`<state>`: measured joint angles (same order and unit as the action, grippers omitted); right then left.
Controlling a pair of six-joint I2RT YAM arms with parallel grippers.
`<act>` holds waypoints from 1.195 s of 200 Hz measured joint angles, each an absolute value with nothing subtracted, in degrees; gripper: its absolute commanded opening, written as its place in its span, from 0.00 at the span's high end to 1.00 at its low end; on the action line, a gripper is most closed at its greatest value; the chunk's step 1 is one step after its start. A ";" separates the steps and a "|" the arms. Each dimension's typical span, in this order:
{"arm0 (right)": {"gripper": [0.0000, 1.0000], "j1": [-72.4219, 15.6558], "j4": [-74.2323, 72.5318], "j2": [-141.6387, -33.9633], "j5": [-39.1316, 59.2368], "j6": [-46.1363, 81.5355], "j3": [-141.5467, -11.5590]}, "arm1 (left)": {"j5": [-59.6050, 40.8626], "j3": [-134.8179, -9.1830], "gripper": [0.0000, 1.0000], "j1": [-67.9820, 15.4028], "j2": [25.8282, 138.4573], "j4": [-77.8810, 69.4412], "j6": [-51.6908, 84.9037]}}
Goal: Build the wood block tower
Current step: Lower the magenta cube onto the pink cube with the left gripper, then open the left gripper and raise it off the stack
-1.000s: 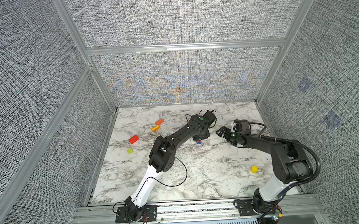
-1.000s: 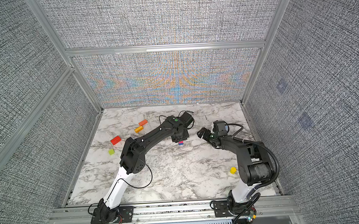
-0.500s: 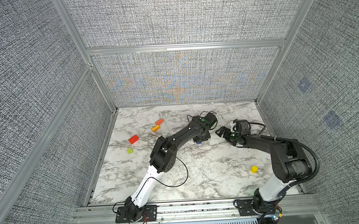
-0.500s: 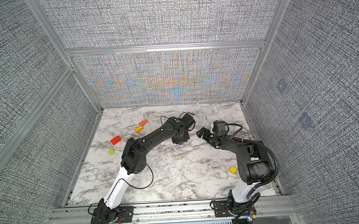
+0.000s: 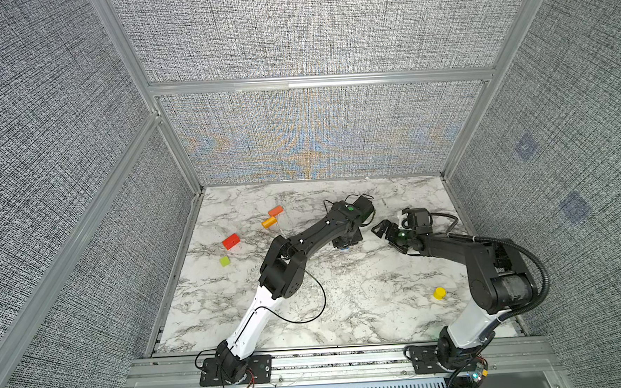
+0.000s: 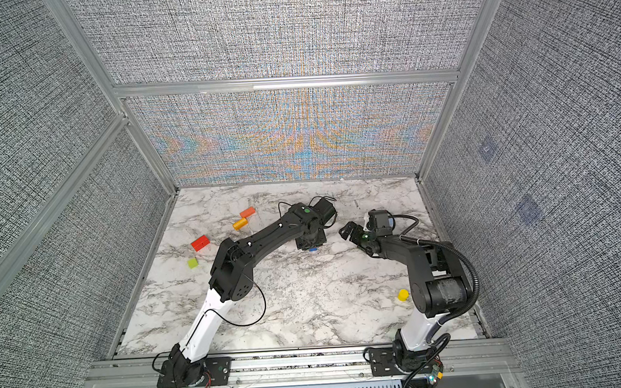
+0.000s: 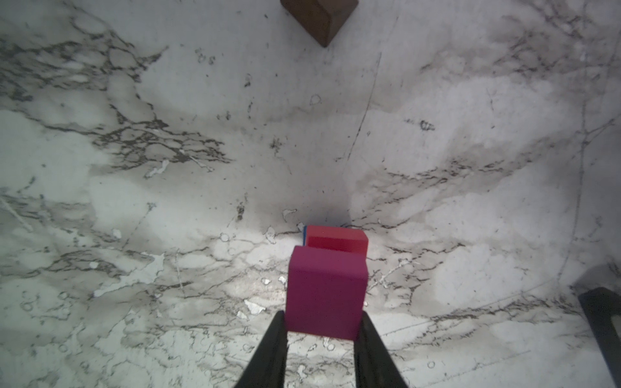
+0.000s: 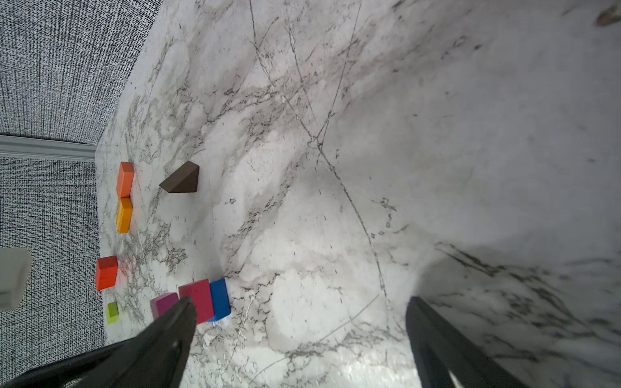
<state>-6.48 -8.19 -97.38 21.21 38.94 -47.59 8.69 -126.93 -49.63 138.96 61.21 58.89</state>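
Two jaws of the left gripper (image 7: 322, 318) are clamped narrow on a pink block (image 7: 325, 292), one finger on each side face. Directly beyond its tips stands the tower (image 8: 201, 299): a red slab (image 7: 336, 240) on a blue block (image 8: 220, 299), resting on the marble table (image 5: 344, 302). The pink block sits just over the slab's near edge; whether the two touch cannot be told. Farther ahead of this gripper lies a brown wedge (image 7: 319, 16), apart from the tower.

The right gripper (image 8: 300, 304) stands wide and empty, near the tower, with its fingers pointing toward it.

Well off to the left arm's outer side, in both top views, lie an orange slab (image 5: 275, 211), an amber block (image 5: 269, 222) just beside it, a red brick (image 5: 231, 241) and a green cube (image 5: 225, 261). A yellow cylinder (image 5: 439, 293) lies well behind the right gripper, near that arm's lower links.
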 measured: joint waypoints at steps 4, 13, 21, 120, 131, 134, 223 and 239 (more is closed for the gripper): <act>0.01 -6.48 -8.23 -97.38 21.23 39.05 -47.59 | 8.69 -126.93 0.72 -49.63 138.96 61.21 58.89; 0.01 -6.48 -8.32 -97.45 21.26 39.05 -47.59 | 8.69 -126.93 0.72 -49.63 138.96 61.19 58.89; 0.01 -6.48 -8.40 -97.56 21.26 39.05 -47.59 | 8.71 -126.93 0.72 -49.63 138.96 61.14 58.89; 0.01 -6.48 -9.78 -98.26 21.89 39.24 -47.22 | 8.34 -128.03 0.70 -49.63 139.92 60.93 58.50; 0.01 -6.48 -9.82 -98.26 21.89 39.24 -47.22 | 8.16 -128.09 0.68 -49.63 140.00 60.93 58.50; 0.01 -6.48 -9.82 -98.26 21.89 39.24 -47.22 | 8.16 -128.11 0.68 -49.63 140.03 60.90 58.50; 0.01 -6.59 -10.59 -98.30 22.52 39.22 -46.92 | 7.55 -129.21 0.35 -49.63 140.03 61.30 57.36; 0.01 -6.59 -10.70 -98.30 22.63 39.22 -46.92 | 7.84 -129.67 0.30 -49.63 140.03 61.63 57.14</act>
